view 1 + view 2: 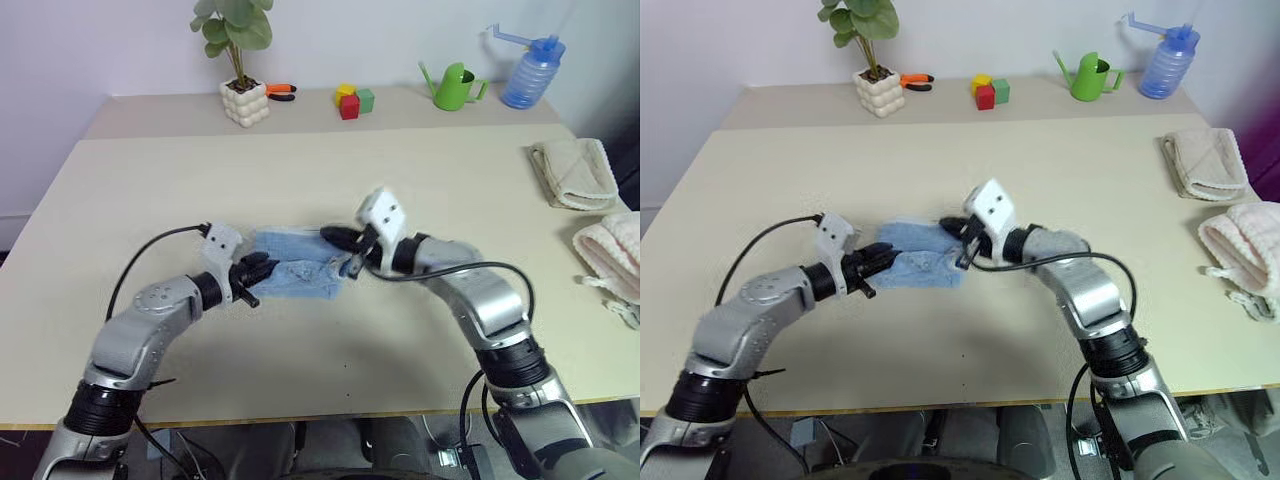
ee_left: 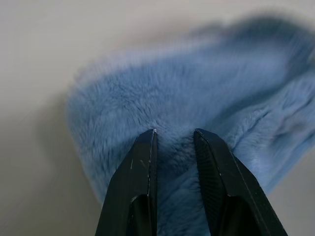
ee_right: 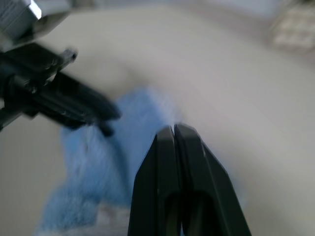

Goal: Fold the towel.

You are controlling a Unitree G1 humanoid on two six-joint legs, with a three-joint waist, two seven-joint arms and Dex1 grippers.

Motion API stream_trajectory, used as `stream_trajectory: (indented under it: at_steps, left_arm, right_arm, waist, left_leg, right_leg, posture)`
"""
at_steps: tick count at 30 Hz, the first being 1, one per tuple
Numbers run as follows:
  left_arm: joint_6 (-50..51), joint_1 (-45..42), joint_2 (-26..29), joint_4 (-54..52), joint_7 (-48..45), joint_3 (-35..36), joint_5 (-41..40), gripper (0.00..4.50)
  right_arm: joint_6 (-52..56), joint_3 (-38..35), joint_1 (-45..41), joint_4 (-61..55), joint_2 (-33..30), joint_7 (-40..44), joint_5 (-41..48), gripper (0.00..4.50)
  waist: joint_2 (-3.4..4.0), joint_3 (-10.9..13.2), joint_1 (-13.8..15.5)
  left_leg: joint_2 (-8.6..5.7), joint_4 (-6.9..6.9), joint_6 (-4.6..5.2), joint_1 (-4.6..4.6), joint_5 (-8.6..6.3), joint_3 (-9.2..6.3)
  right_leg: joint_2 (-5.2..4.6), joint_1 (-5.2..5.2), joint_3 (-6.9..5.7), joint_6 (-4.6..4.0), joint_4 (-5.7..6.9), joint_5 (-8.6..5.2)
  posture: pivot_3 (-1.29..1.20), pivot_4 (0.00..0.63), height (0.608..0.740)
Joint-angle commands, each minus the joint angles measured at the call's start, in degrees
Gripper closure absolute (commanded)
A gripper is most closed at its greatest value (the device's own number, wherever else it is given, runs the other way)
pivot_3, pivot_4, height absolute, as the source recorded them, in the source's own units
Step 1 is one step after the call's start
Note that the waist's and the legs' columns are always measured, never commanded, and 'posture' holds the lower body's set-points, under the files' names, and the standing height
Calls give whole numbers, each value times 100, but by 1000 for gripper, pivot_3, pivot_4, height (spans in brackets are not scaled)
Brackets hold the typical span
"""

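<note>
From the left eye view, you are seeing the light blue terry towel (image 1: 293, 265) lying bunched mid-tabletop (image 1: 300, 180), between the left tool (image 1: 262, 268) and the right tool (image 1: 345, 240). A beige ribbed towel (image 1: 573, 172) and a fluffy cream towel (image 1: 612, 252) are sitting close together at the right edge. In the left wrist view, your left tool's fingers (image 2: 138, 172) are standing slightly apart over the pile; whether they are pinching it, you cannot tell. In the right wrist view, your right tool (image 3: 173, 129) is showing its fingers pressed together above the cloth.

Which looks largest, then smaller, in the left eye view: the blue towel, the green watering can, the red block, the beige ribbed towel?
1. Blue towel, though it lies nearest the camera.
2. Beige ribbed towel; close to the first, so this order is unsure.
3. Green watering can.
4. Red block.
</note>
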Motion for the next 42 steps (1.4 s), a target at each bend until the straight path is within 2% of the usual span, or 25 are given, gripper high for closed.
stream_trajectory:
  at_steps: [1,7,8,10,12,17,18,20,25,30,32,34,40,42]
  left_arm:
    - [-362,102,-103,156,-42,-100,379,3322]
    - [-707,426,-272,204,-38,128,546,3322]
    - [-747,480,-301,170,-35,226,507,3367]
    - [-868,615,-364,29,-94,537,311,3390]
    - [-959,730,-368,-108,-179,808,165,3390]
    - [-1384,1403,153,-383,-802,1531,41,3390]
    - [-1501,1539,263,-414,-935,1612,76,3390]
    - [-1674,1774,425,-483,-1148,1777,77,3390]
    - [-1728,2055,550,-766,-1391,1971,-65,3390]
    - [-1538,2236,515,-1153,-1420,1946,-230,3390]
    - [-1523,2254,482,-1202,-1347,1911,-186,3390]
    - [-1485,2272,443,-1238,-1281,1880,-146,3390]
    - [-1421,2245,433,-1277,-1242,1776,-138,3390]
    - [-1403,2190,430,-1265,-1246,1727,-136,3390]
  right_arm:
    - [-220,365,137,269,-58,-64,-454,4500]
    - [-386,332,250,467,-111,-120,-724,4500]
    - [-377,249,253,423,-131,-82,-672,4256]
    - [-208,-45,261,173,-168,64,-349,3636]
    - [76,-324,259,-64,-178,141,-36,2738]
    - [1600,-1251,144,-597,111,-147,1074,173]
    - [1962,-1385,80,-509,236,-348,1179,33]
    - [2538,-1581,-5,-335,480,-666,1345,33]
    - [3226,-1911,-110,-88,984,-1077,1680,33]
    - [3262,-1607,-205,331,1264,-1196,1652,33]
    - [3312,-1681,-277,445,1431,-1225,1762,549]
    - [3293,-1632,-323,483,1516,-1210,1790,1296]
    - [3382,-2021,-473,450,1729,-1336,2059,4376]
    - [3298,-2370,-549,332,1722,-1448,2200,4449]
  waist:
    - [0,0,-2]
    - [4,-8,-9]
    - [3,-8,-9]
    - [3,-8,-9]
    - [3,-7,-8]
    - [3,-6,-38]
    - [2,-6,-47]
    - [4,-5,-34]
    - [5,-5,0]
    - [5,-5,-32]
    - [6,-5,-64]
    - [6,-5,-89]
    - [7,-5,-147]
    - [7,-4,-140]
  left_leg:
    - [-1,0,0,0,0,0]
    - [1,0,10,7,-5,1]
    - [1,0,10,7,-6,1]
    - [1,1,11,6,-6,1]
    - [1,0,19,5,-11,0]
    - [8,-4,25,2,-15,0]
    - [8,-5,25,2,-15,0]
    - [7,-5,26,2,-15,1]
    - [4,-4,28,-2,-16,1]
    - [4,-5,28,-1,-16,1]
    - [6,-9,27,1,-16,1]
    - [7,-10,27,1,-16,1]
    - [5,-10,27,-1,-16,1]
    - [6,-11,27,-1,-16,1]
  right_leg:
    - [-2,0,0,0,0,0]
    - [0,2,0,1,4,0]
    - [0,3,0,1,4,1]
    - [0,3,0,1,4,1]
    - [0,2,0,1,4,1]
    - [3,-5,1,-1,3,0]
    - [2,-6,1,-2,4,-1]
    - [1,-6,1,-3,3,0]
    - [-3,-6,0,-3,2,0]
    - [-1,-8,-1,-3,3,1]
    - [1,-9,0,-4,4,1]
    - [4,-10,-1,-4,5,0]
    - [3,-12,-1,-3,4,1]
    - [4,-13,-1,-4,5,1]
  posture:
    - [0,150,732]
    - [0,150,732]
    - [0,150,732]
    - [0,150,732]
    - [0,150,732]
    - [0,150,732]
    - [0,150,732]
    - [0,150,732]
    - [0,150,732]
    - [0,150,732]
    - [0,150,732]
    - [0,150,732]
    - [0,150,732]
    - [0,150,732]
